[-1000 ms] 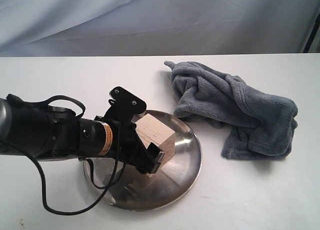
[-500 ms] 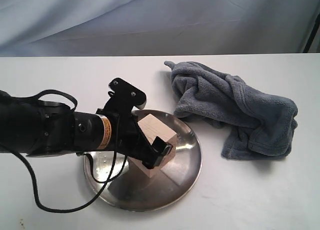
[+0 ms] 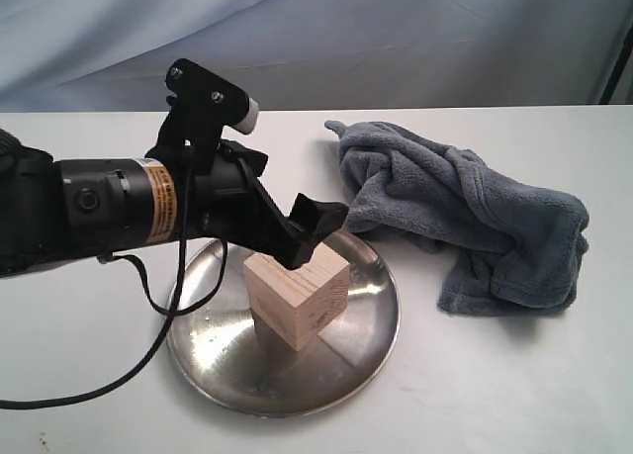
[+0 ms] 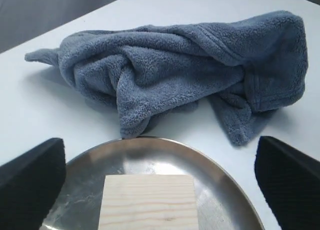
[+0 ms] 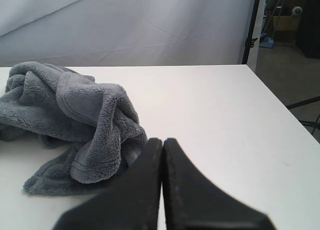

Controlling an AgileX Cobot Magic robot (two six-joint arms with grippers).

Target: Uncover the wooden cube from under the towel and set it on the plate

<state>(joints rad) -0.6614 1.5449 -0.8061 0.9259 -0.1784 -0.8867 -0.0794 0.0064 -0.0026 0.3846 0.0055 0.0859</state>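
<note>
Pale wooden cube (image 3: 297, 298) on the plate (image 3: 371, 311), partly cropped in left wrist view; left claw (image 4: 160, 182) wide apart, empty.

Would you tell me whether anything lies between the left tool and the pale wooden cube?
Nothing visible does. The pale wooden cube sits bare on the round shiny steel plate, and the open left tool hangs above it. The crumpled blue-grey fleece towel lies beside the plate, off the cube.
</note>
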